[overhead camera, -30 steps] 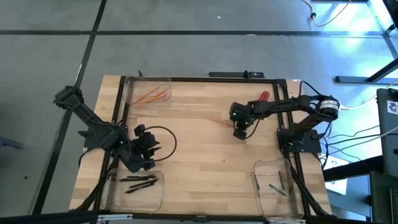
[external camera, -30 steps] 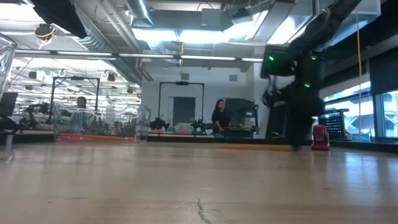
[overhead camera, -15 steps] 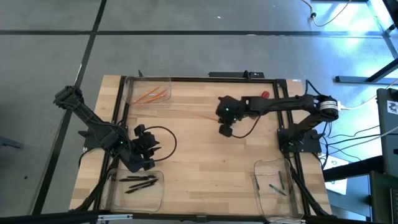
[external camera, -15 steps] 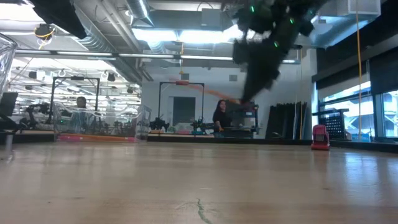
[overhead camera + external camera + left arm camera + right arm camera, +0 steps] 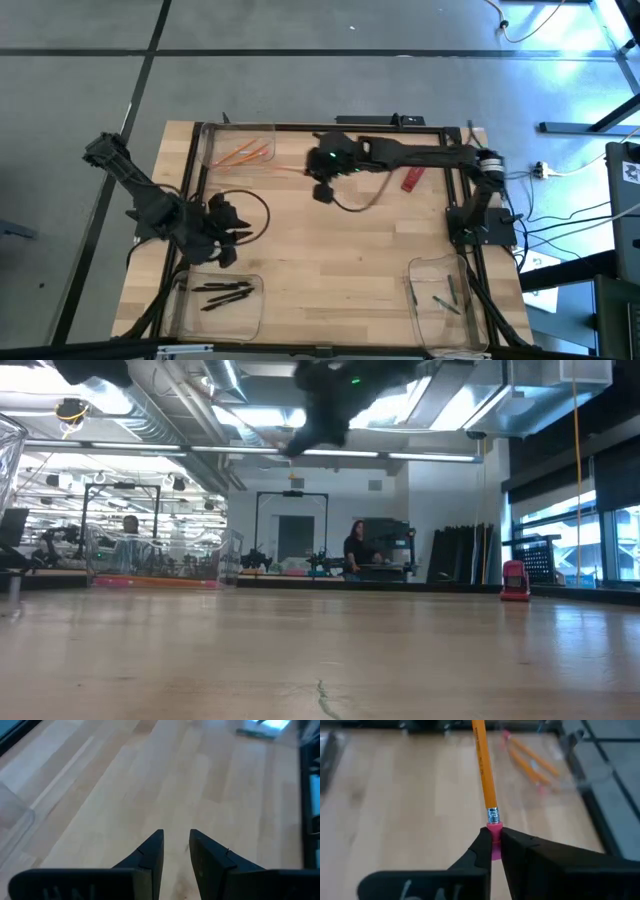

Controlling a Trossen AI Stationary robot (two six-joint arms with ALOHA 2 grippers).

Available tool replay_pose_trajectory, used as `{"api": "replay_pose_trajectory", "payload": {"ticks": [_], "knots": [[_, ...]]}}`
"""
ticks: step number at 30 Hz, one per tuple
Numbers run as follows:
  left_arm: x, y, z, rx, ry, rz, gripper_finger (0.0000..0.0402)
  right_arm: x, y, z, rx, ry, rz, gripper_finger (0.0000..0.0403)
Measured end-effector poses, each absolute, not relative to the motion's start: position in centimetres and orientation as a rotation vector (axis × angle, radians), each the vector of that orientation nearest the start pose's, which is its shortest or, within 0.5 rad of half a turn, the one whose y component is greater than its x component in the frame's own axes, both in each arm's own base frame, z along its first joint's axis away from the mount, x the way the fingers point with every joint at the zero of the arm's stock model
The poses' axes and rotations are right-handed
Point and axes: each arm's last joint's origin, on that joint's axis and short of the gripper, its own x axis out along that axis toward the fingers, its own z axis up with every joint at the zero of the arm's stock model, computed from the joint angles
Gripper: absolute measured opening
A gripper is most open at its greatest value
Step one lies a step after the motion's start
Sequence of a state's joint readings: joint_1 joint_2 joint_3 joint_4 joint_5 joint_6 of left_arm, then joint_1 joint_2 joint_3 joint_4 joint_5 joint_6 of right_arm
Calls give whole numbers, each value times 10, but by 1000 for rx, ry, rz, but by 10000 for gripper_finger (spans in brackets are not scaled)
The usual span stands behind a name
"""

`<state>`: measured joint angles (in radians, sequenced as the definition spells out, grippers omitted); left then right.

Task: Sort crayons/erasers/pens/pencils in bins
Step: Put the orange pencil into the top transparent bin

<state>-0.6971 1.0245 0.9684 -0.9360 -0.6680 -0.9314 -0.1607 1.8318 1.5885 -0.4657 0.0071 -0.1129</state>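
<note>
My right gripper (image 5: pixel 318 180) is over the far middle of the table, shut on an orange pencil (image 5: pixel 484 770) with a pink eraser end. The pencil points toward the far-left clear bin (image 5: pixel 240 148), which holds several orange pencils (image 5: pixel 532 762). In the low view the right arm (image 5: pixel 330 395) is high above the table. My left gripper (image 5: pixel 176 851) is open and empty over bare wood, just beyond the near-left bin (image 5: pixel 220 297) that holds several black pens (image 5: pixel 225 292). A third bin (image 5: pixel 445 292) stands at the near right. My right gripper pinches the pencil's pink eraser end (image 5: pixel 493 831) between its two fingertips. The pencil runs on straight ahead of the fingers, along their line. It is lifted clear of the table, with its free end (image 5: pixel 285 170) toward the pencil bin.
A long, boxy red object (image 5: pixel 413 180) lies at the far right of the table; it also shows in the low view (image 5: pixel 514 582). The near-right bin holds a few small sticks (image 5: pixel 447 295). A black frame (image 5: pixel 330 127) borders the table. People stand in the room beyond.
My right gripper has risen from the table with the pencil and swung toward the table's left and far edges, toward the pencil bin. The pencil, which lay on the wood, is now lifted clear. My left gripper has shifted a little toward the left.
</note>
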Motion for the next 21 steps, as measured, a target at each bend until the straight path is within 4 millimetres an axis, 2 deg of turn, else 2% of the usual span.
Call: {"api": "replay_pose_trajectory", "payload": {"ticks": [6,13,21], "knots": [[129,-93,313,-301,641,256,85,457,-99,295,-71,669,-164,24],[114,-80,320,-259,593,273,85,498,-140,287,-74,597,-173,23],[106,-69,321,-157,522,398,85,532,-166,253,-69,553,-91,25]]}}
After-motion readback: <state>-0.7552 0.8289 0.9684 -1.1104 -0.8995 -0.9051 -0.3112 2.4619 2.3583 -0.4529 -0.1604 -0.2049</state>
